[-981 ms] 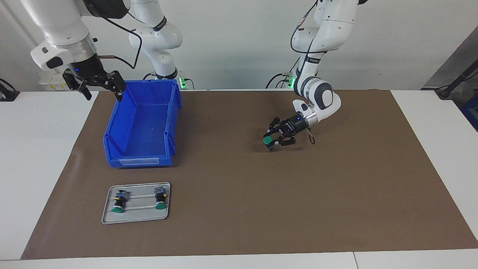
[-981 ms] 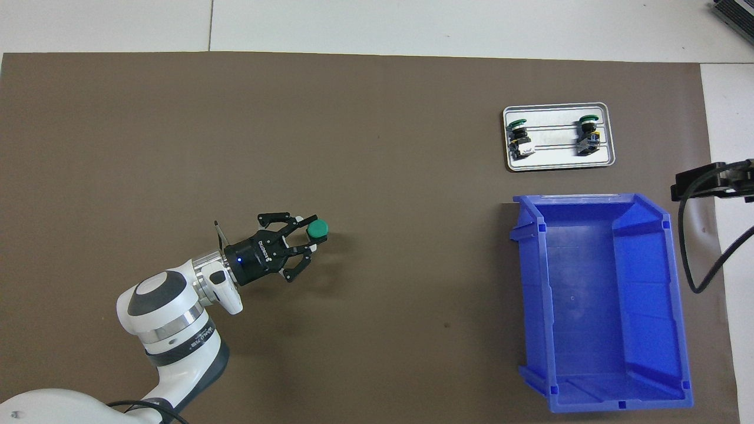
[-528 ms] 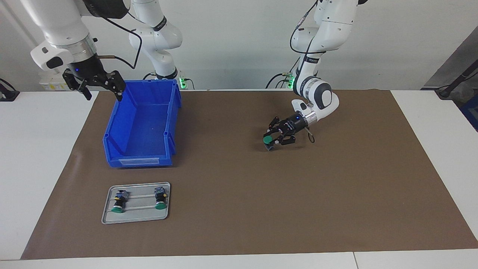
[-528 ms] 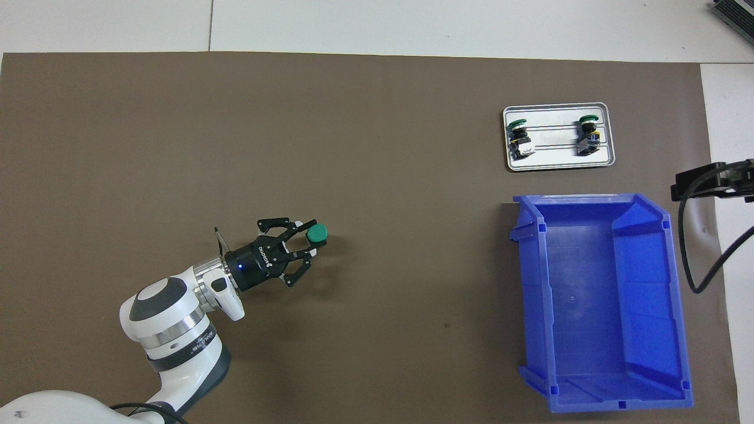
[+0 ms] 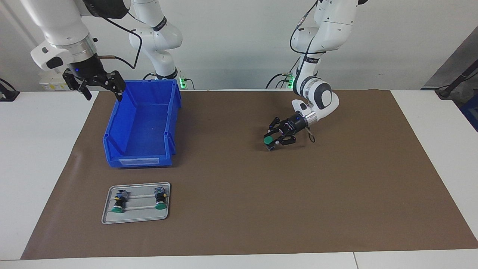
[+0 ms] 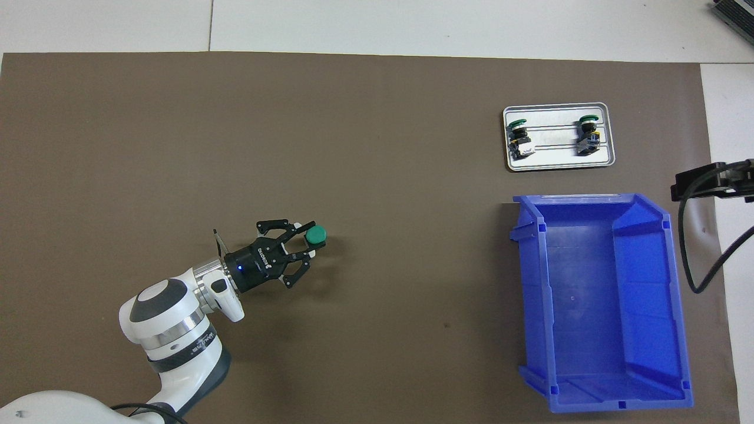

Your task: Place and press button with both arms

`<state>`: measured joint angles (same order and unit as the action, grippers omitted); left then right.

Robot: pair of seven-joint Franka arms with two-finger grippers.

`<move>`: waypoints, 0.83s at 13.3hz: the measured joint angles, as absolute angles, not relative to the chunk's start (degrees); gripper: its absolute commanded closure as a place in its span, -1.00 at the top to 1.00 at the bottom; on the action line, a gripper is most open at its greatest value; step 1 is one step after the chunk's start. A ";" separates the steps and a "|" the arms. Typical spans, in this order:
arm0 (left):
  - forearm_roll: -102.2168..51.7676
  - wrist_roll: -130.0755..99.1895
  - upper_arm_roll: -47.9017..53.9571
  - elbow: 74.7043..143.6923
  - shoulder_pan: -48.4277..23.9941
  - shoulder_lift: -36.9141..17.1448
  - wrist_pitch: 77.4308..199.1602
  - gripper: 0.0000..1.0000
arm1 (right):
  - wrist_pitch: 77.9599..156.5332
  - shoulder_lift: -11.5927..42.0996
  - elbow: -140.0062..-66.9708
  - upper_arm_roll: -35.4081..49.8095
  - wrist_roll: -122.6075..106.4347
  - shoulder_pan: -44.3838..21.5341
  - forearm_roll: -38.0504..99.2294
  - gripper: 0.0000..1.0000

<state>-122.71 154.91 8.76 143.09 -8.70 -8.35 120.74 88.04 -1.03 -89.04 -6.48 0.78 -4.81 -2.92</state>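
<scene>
Holding the green button (image 5: 267, 141) upright in the left gripper (image 5: 274, 139), low over the brown mat (image 5: 239, 209), near the table's middle. Waiting with wide fingers, the right gripper (image 5: 100, 86), over the blue bin's (image 5: 139, 127) corner. Two more buttons (image 5: 119, 201) lying on the tray (image 5: 136, 216).

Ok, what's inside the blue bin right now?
Nothing shows inside the blue bin: its floor is bare in both views. The right gripper hangs above its corner, open. The left gripper grips the button over the mat.
</scene>
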 measured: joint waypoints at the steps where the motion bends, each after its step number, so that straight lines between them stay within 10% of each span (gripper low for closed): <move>1: -122.71 154.91 8.73 143.10 -8.70 -8.35 121.31 -0.11 | 88.04 -1.03 -89.04 -6.48 0.78 -4.81 -2.92 1.00; 4: -122.71 154.91 8.65 143.11 -8.68 -8.40 121.95 -0.01 | 88.04 -1.03 -89.04 -6.48 0.78 -4.81 -2.92 1.00; 8: -122.71 154.91 8.42 143.16 -8.63 -8.41 122.60 1.00 | 88.04 -1.03 -89.04 -6.48 0.78 -4.81 -2.92 1.00; 11: -122.71 154.81 8.23 143.20 -8.29 -8.41 122.85 1.00 | 88.04 -1.03 -89.04 -6.48 0.78 -4.81 -2.92 1.00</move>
<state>-122.71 154.81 8.23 143.20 -8.29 -8.41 122.85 88.04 -1.03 -89.04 -6.48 0.78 -4.81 -2.92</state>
